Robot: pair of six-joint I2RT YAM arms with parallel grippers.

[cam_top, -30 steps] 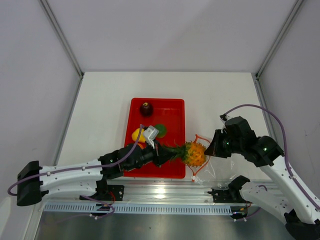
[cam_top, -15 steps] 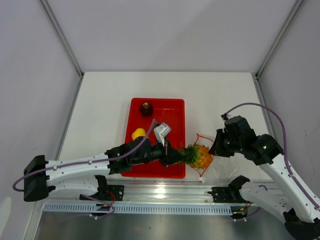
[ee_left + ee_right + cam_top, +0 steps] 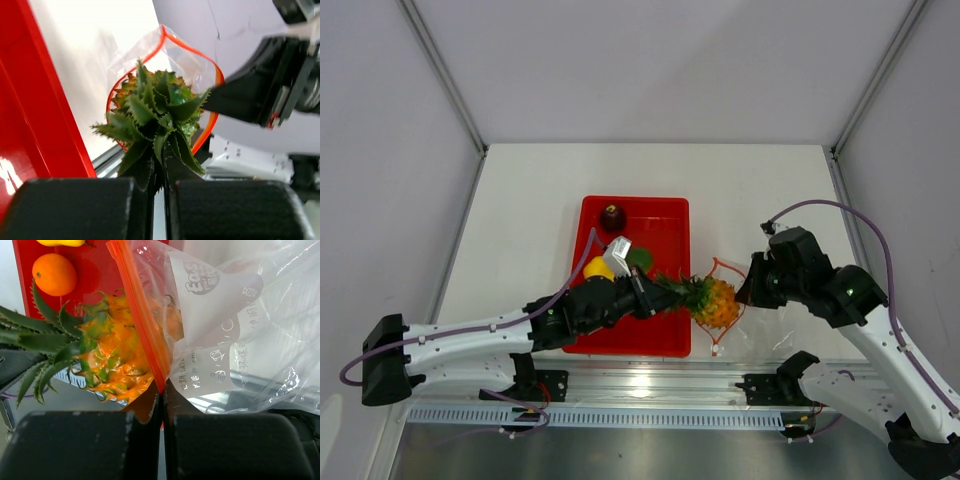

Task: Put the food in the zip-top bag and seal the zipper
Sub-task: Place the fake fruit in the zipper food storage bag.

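Yellow-orange plastic toy pineapple (image 3: 713,303): likely light, rigid, bumpy. Left tool (image 3: 162,186) pinches its spiky green crown (image 3: 157,115); thin hold, may pivot. Fruit body sits at mouth of clear crinkly zip-top bag (image 3: 240,340), limp and slippery. Right tool (image 3: 162,407) pressed together on red-orange zipper strip (image 3: 136,310). Mouth loop barely wider than fruit. Red rectangular tray (image 3: 672,212) rim just left; open tabletop (image 3: 770,190) beyond.

Left gripper (image 3: 655,296) and right gripper (image 3: 748,290), both clamped, face each other.
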